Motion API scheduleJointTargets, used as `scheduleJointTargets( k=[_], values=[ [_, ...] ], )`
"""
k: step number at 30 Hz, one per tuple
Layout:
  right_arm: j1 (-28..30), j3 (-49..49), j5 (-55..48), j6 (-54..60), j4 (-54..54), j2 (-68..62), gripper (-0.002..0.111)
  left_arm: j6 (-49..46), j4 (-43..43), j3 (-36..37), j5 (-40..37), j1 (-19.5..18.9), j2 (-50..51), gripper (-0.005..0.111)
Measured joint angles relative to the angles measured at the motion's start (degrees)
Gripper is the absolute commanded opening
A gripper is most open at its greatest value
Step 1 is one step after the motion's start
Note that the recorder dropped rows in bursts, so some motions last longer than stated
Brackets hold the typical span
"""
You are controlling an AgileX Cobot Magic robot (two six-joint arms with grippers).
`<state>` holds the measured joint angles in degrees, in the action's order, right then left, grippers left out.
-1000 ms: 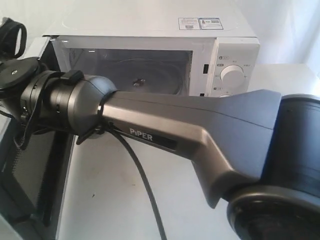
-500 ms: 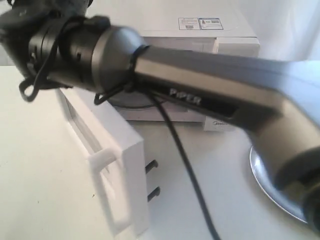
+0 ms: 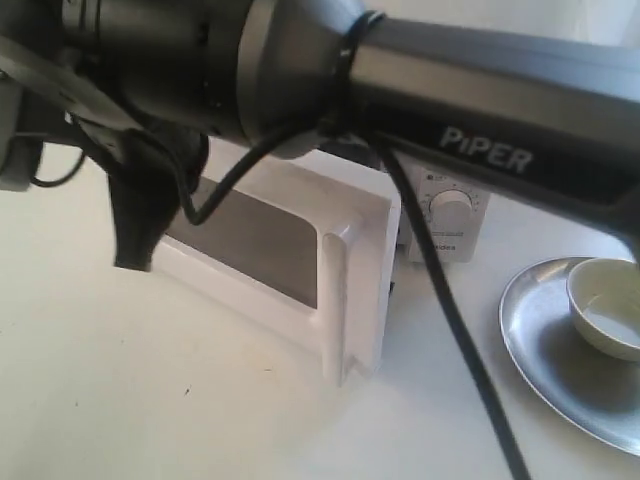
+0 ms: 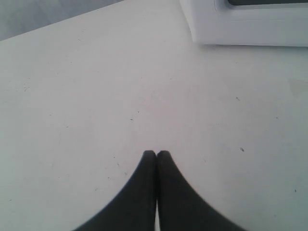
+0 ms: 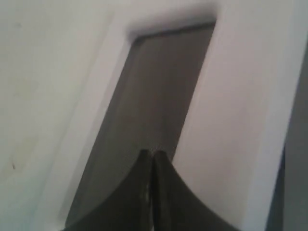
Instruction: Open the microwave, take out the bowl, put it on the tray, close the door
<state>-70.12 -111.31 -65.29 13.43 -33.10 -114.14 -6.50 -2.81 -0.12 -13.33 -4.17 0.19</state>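
Bowl (image 3: 605, 300) sits on the tray (image 3: 555, 362), up near its rim, off to the right of the microwave (image 3: 455, 215). We see the door (image 3: 250, 240) angled out from the dial panel, not flush. Right gripper (image 5: 151, 154) has its 2 fingers pressed together on nothing, right in front of the door's dark window. Left gripper (image 4: 156, 155) is pinched together too, over the bare table (image 4: 96, 96).

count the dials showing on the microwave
1: a round white dial on the microwave panel, just right of the door in the exterior view. The arm crossing above covers the panel's top, so another may be hidden.
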Motion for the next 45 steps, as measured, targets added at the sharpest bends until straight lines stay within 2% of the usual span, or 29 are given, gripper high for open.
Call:
scheduleJointTargets(
  k=[4, 11, 18, 22, 27, 33, 37, 41, 45],
  values=[
    [3.42, 2.86, -0.43, -5.19, -5.61, -3.03, 0.000, 0.00, 0.00, 0.00, 0.00, 0.00, 0.00, 0.000],
    [12.82, 4.54, -1.50, -12.77, -16.36, -9.13, 0.000, 0.00, 0.00, 0.00, 0.00, 0.00, 0.00, 0.000],
    [13.78, 4.43, -4.25, -15.54, -16.03, -9.55, 0.000, 0.00, 0.00, 0.00, 0.00, 0.00, 0.00, 0.000],
    [13.78, 4.11, -4.53, -10.19, -9.63, -8.61, 0.000, 0.00, 0.00, 0.00, 0.00, 0.00, 0.00, 0.000],
    [10.82, 6.24, -4.53, -6.33, 0.81, -4.36, 0.000, 0.00, 0.00, 0.00, 0.00, 0.00, 0.00, 0.000],
    [3.62, 8.80, -4.22, -8.54, 3.01, 7.19, 0.000, 0.00, 0.00, 0.00, 0.00, 0.00, 0.00, 0.000],
    [1.04, 10.83, -4.22, -15.17, 2.77, 17.20, 0.000, 0.00, 0.00, 0.00, 0.00, 0.00, 0.00, 0.000],
    [-0.33, 13.99, -4.65, -28.00, 6.26, 26.65, 0.000, 0.00, 0.00, 0.00, 0.00, 0.00, 0.00, 0.000],
    [-0.56, 14.38, -4.65, -32.65, 7.84, 32.83, 0.000, 0.00, 0.00, 0.00, 0.00, 0.00, 0.00, 0.000]
  ],
)
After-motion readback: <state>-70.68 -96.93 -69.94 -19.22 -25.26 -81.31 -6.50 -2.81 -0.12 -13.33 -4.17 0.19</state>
